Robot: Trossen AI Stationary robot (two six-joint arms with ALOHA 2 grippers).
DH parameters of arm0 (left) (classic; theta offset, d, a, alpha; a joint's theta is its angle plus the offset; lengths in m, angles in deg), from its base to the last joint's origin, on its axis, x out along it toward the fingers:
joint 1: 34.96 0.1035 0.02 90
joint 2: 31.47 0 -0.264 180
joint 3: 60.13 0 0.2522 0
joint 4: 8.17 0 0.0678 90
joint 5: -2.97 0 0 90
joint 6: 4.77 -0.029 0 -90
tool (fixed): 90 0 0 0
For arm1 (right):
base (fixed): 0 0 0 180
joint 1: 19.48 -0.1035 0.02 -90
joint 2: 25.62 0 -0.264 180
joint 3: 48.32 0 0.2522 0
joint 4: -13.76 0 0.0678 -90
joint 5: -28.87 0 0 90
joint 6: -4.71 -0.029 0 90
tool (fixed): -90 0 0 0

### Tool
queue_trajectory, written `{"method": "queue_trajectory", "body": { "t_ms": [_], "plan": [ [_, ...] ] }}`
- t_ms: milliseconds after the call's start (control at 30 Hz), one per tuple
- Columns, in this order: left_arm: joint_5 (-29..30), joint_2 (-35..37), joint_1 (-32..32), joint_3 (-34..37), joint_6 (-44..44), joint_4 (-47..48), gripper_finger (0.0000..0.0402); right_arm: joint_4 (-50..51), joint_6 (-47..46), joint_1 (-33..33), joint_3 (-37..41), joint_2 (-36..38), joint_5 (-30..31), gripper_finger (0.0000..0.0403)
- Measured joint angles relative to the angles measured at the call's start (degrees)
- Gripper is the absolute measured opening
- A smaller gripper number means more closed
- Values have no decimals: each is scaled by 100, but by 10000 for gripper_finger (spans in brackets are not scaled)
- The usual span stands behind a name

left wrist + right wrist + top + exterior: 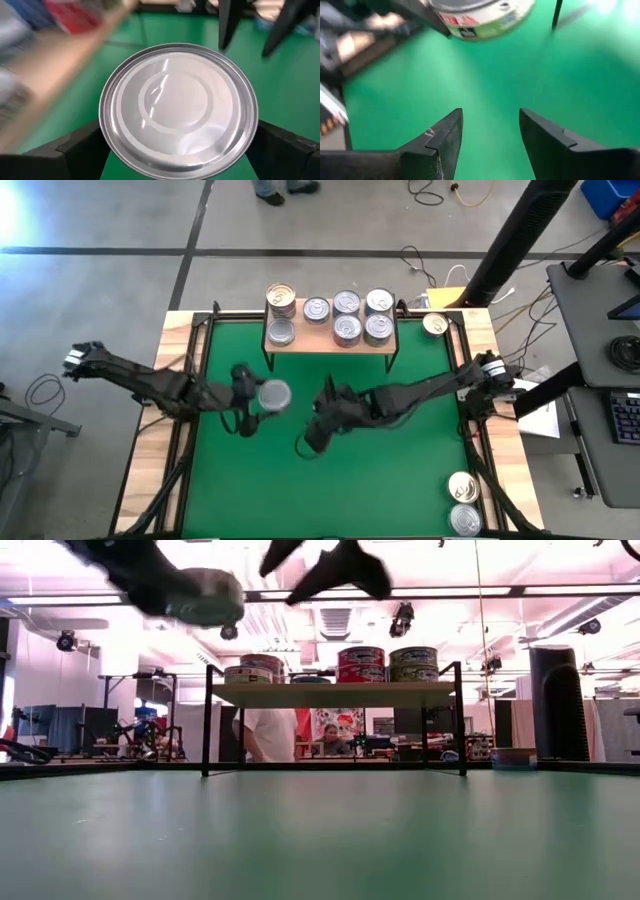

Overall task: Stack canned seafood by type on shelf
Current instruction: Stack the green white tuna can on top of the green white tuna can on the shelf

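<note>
A: Shelf (330, 340), far centre of the green mat (330, 480). Contents?

B: Seven tins visible from above. Far-left position holds a gold-topped tin (281, 299), with a silver one (281, 332) just in front of it. Then a single silver tin (316, 309), and two front-and-back pairs to the right. The low view shows some positions standing two high; exact stack counts cannot be told.

A: Item in transit?

B: One silver-topped tin (274, 395), clamped between the fingers of the left gripper (262, 397), held in the air over the mat, near side of the shelf's left end. The left wrist view shows its lid (179, 109) filling the gap between both pads.

A: Right gripper (317, 430)?

B: Empty. Fingers (440, 142) parted with only mat between them, hovering at mat centre, just right of the held tin.

A: Outstanding stock?

B: One gold-topped tin (434, 324) on the mat at the far right corner; two more tins (462, 502) at the near right edge. Judged: well over half shelved, one being carried, three still to collect.
</note>
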Motion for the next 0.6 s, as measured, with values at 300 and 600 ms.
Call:
{"method": "queue_trajectory", "body": {
  "t_ms": [300, 600],
  "plan": [
    [-910, 60, 2253, -730, -1531, 564, 375, -2075, 1570, 1046, 7, 184, -740, 154],
    [-1825, -408, 4116, -1156, -2042, 517, 375, -2870, 2088, 2337, 9, 84, -1861, 83]
  ]
}}
